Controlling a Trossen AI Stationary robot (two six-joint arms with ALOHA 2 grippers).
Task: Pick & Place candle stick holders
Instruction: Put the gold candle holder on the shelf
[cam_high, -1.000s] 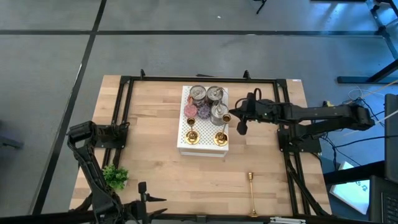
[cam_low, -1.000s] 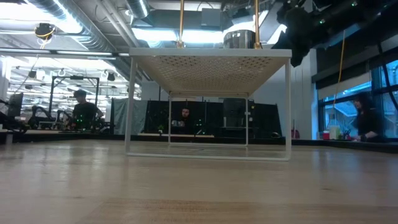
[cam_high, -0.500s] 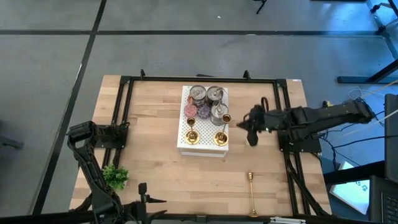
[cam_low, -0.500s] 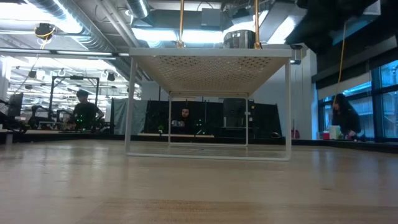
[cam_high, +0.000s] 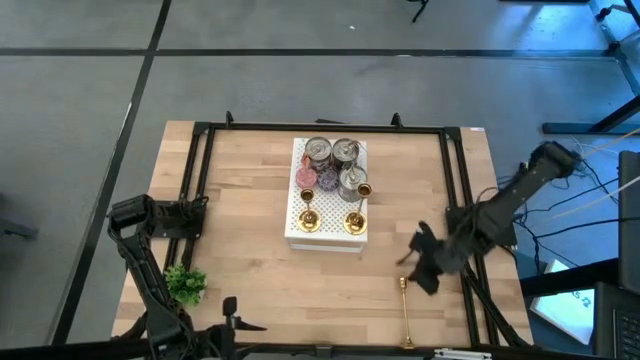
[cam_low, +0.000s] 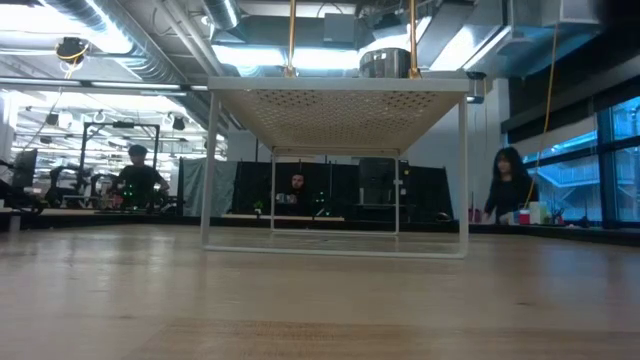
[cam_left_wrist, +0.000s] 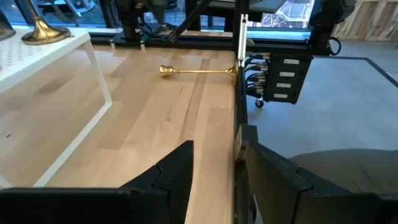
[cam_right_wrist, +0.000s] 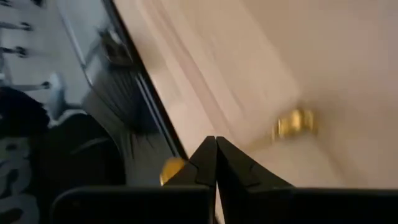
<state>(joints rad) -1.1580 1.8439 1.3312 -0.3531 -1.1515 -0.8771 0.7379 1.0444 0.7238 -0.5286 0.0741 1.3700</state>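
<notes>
Right tool (cam_high: 428, 270), pinched together and empty, poised just beside fallen candle stick holder (cam_high: 405, 310), at its 1 o'clock on the surface (cam_high: 250, 240); stem running 12-to-6. Left tool (cam_left_wrist: 214, 168) slightly parted, well apart.

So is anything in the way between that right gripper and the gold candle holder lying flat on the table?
Nothing visible. The right gripper, shut, hovers just beside the lying candle stick holder, with only bare wooden table between them. The white rack sits well away.
</notes>
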